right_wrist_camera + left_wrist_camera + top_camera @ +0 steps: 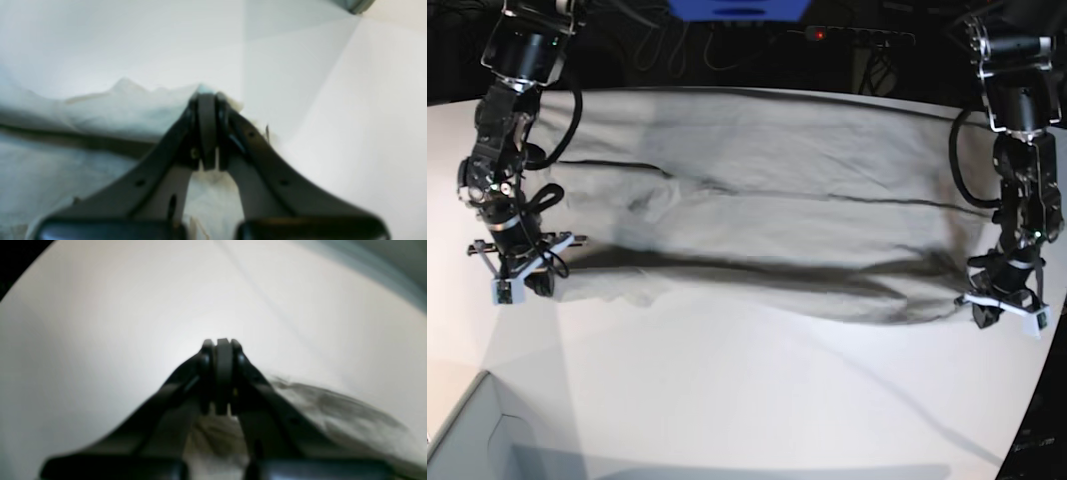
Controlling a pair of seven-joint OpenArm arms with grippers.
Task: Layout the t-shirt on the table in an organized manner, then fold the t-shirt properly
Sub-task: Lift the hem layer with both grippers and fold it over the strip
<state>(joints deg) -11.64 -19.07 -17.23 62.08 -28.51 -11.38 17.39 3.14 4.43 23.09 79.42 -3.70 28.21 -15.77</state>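
Note:
The light grey-beige t-shirt (757,220) is stretched wide across the white table (727,390), with a dark shadow along its near edge. On the base view's left, my right gripper (530,285) is shut on the shirt's near corner. In the right wrist view its fingertips (207,100) pinch the cloth's edge (100,113). My left gripper (989,312) is shut on the opposite near corner at the base view's right. The left wrist view shows it (223,344) closed, with wrinkled fabric (333,406) trailing below and to the right.
A pale grey box corner (467,440) sits at the near left. A power strip (857,35) and cables lie beyond the table's far edge. The table's curved edge runs down the right side (1037,400).

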